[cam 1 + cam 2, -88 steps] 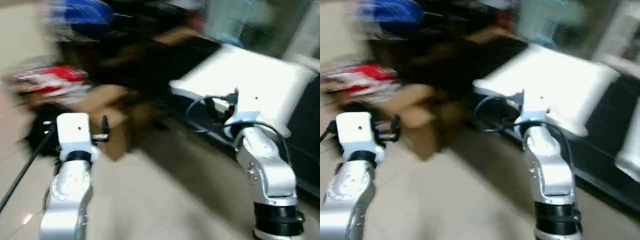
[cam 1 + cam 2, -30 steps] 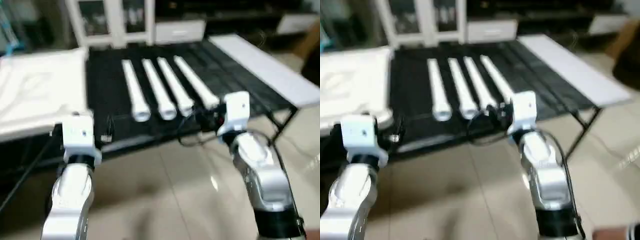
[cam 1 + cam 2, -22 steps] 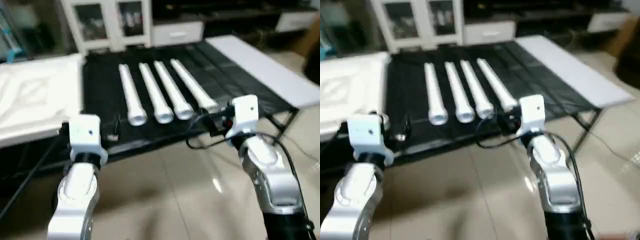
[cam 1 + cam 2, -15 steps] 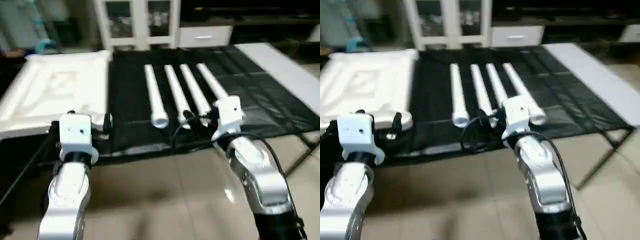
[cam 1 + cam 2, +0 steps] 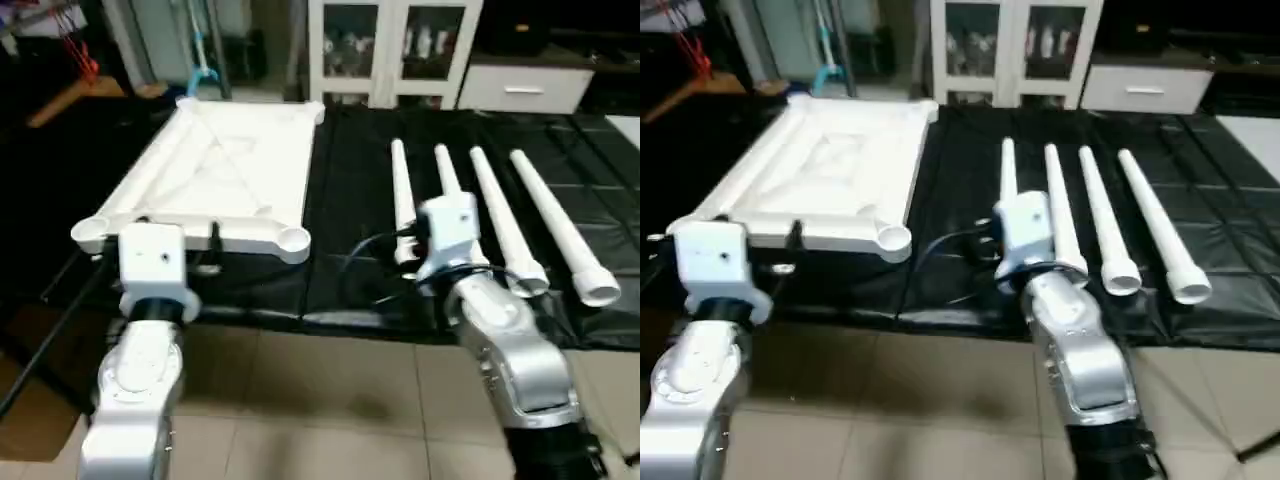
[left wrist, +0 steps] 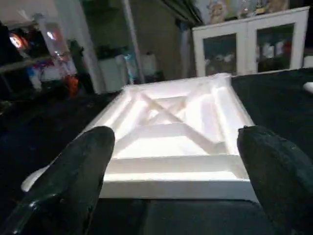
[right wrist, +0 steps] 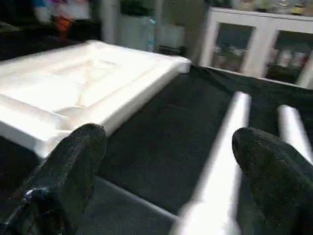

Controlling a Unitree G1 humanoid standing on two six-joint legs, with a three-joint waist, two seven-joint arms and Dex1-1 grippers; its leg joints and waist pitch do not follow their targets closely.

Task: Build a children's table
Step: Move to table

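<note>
Lying ribbed-underside-up, white square plastic tabletop [image 5: 215, 170], with four white tapered tubular legs [image 5: 500, 220] parallel to its right.

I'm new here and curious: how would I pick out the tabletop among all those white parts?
Look at the black cloth-covered bench. On its left end lies the white plastic square tabletop, underside up. Unlike the four long white tubular legs lined up to its right, it is broad and flat, with ribs and round corner sockets.

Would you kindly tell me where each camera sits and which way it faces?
Head eyes: high, looking down over both silver forearms at the tabletop and four legs.
Left wrist: along its open fingers at the tabletop's ribbed underside.
Right wrist: along its open fingers at a leg and the tabletop.
All share the tabletop.
</note>
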